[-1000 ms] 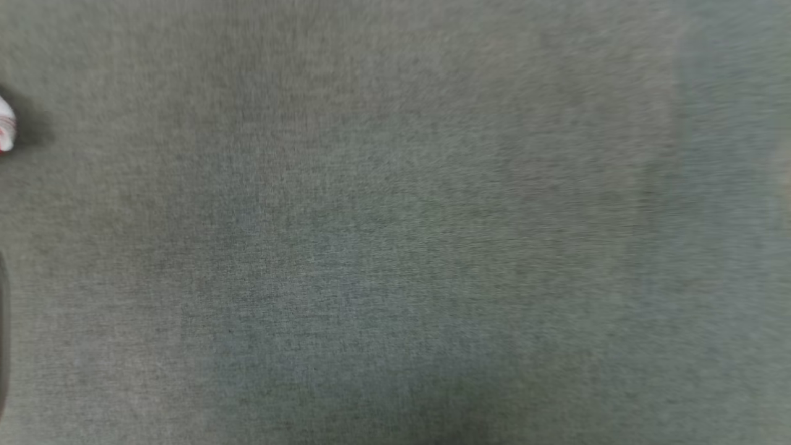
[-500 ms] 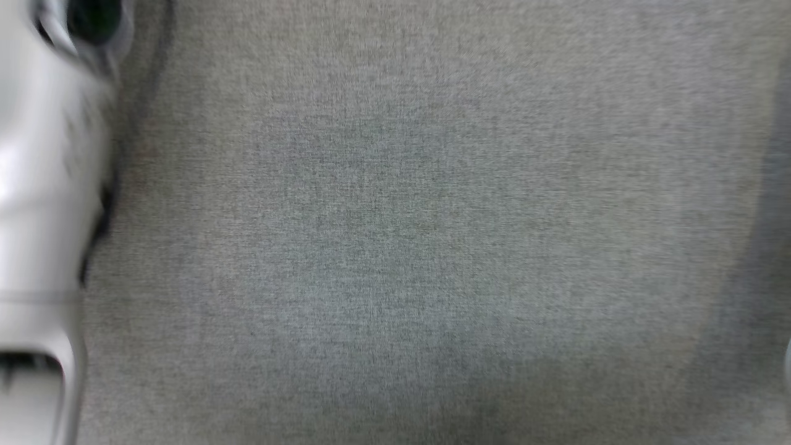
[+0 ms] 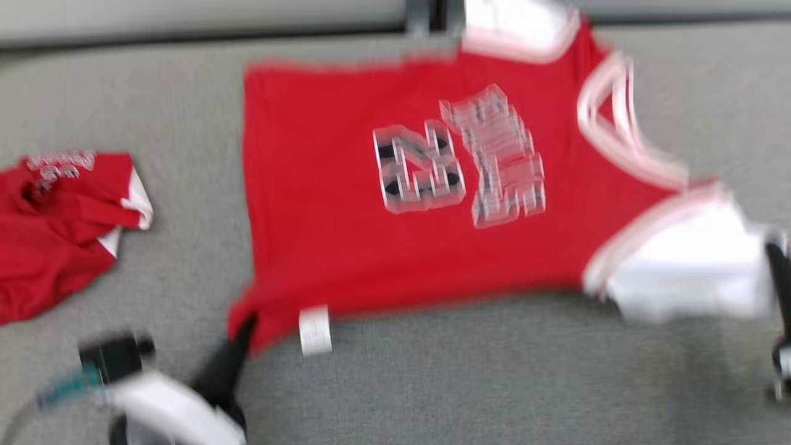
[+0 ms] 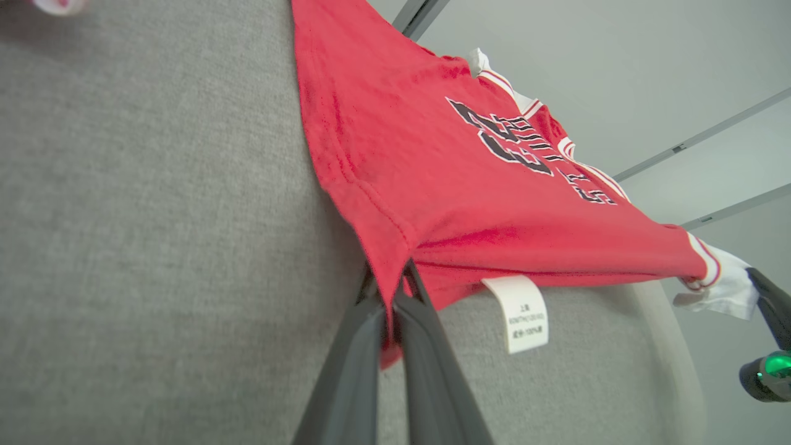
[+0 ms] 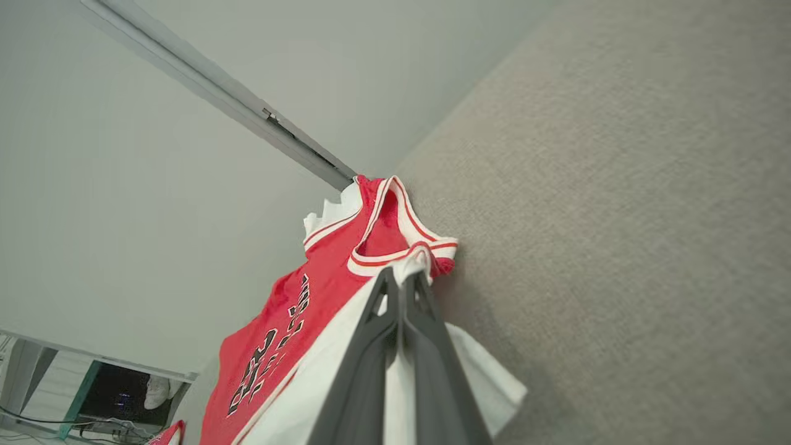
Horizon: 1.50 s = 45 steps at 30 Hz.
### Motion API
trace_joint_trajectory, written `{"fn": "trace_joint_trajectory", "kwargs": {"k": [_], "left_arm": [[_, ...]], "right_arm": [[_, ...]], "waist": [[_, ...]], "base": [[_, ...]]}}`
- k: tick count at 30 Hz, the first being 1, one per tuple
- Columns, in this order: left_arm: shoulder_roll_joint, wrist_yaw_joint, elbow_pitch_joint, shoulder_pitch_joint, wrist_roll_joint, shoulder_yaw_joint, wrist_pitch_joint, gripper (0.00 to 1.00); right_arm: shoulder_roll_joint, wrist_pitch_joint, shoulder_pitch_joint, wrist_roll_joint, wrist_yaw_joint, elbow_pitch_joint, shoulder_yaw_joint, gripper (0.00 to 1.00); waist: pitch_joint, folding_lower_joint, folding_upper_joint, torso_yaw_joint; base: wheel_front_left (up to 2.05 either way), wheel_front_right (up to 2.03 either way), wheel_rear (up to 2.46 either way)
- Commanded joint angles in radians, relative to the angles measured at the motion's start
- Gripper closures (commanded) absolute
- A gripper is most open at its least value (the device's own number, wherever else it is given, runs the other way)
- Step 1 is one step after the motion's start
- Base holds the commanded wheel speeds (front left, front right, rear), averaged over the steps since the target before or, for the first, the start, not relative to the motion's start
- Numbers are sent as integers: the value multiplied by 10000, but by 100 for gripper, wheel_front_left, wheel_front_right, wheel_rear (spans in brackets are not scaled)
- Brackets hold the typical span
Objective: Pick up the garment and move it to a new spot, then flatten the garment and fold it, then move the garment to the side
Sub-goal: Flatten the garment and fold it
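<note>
Though the head view is smeared, it shows the garment (image 3: 346,204) spread print-up across the grey cloth surface (image 3: 494,383). Its long axis runs left to right, with the hem to the left and the collar (image 3: 609,133) and white sleeves to the right. The left gripper (image 3: 242,340) is at the near hem corner, beside a white label (image 3: 315,330). The right gripper (image 3: 780,272) is at the near white sleeve (image 3: 686,272). A second red garment (image 3: 55,241) lies crumpled well to the left, apart from the hem, and would likely obstruct a carry that way.

In the left wrist view, the jaws are pinched together on the hem corner. The cloth stretches away from them toward the other arm, and its near edge appears raised off the surface.

In the right wrist view, the jaws are clamped on the white sleeve just beside the collar, with the body trailing off to the lower left. Each arm holds one end, so laying the garment flat probably depends on spreading the arms along that axis.
</note>
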Motion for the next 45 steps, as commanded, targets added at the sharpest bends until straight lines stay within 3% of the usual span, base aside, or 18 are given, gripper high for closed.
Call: {"fn": "trace_joint_trajectory", "kwargs": {"k": [1,5,11,18,30,31,32,33,34,35,40,45], "left_arm": [[-51,279,-429,940,-180,44,-153,100],[-519,925,-1669,3444,-700,12,-738,100],[-828,1217,-2517,4964,-782,-413,-963,100],[-653,1438,-2666,4149,-1013,-327,-267,100],[-260,2044,-2207,1383,-1126,-273,1413,100],[-268,2120,-2037,1121,-1110,-255,1525,100],[-279,2158,-1856,873,-1098,-281,1660,87],[-275,2175,-1695,656,-1064,-318,1748,53],[-264,2216,-1530,451,-1010,-338,1826,7],[-258,2234,-1360,250,-973,-351,1891,0],[-293,2363,-645,-388,-774,-289,1890,0],[-355,2332,-380,-320,-667,-223,1587,0]], "right_arm": [[38,108,902,88,17,-222,-210,100],[313,147,3258,376,18,-548,-521,100],[407,-467,4762,120,20,-20,-167,100],[-21,-528,3614,-621,20,488,320,100],[-1148,1537,379,-1870,20,1109,1447,100],[-1227,1740,102,-2020,20,1216,1578,73],[-1356,1876,-181,-2248,20,1318,1695,0],[-1431,2003,-436,-2420,19,1451,1784,0],[-1480,2086,-713,-2522,19,1546,1852,0],[-1538,2131,-1005,-2617,20,1638,1894,0],[-1620,1834,-2183,-2840,19,2030,1846,0],[-1865,1509,-2362,-2928,20,1941,2020,0]], "waist": [[-2400,0,0,-448],[-2935,0,0,-463],[-2775,0,0,-435],[-2216,0,0,-416],[-645,0,0,-279],[-528,0,0,-252],[-427,0,0,-224],[-344,0,0,-202],[-253,0,0,-180],[-173,0,0,-155],[16,0,0,-114],[-71,0,0,-110]], "base": [[0,0,0],[0,0,0],[0,0,0],[0,0,0],[0,0,0],[0,0,0],[0,0,0],[0,0,0],[0,0,0],[0,0,0],[0,0,0],[0,0,0]]}}
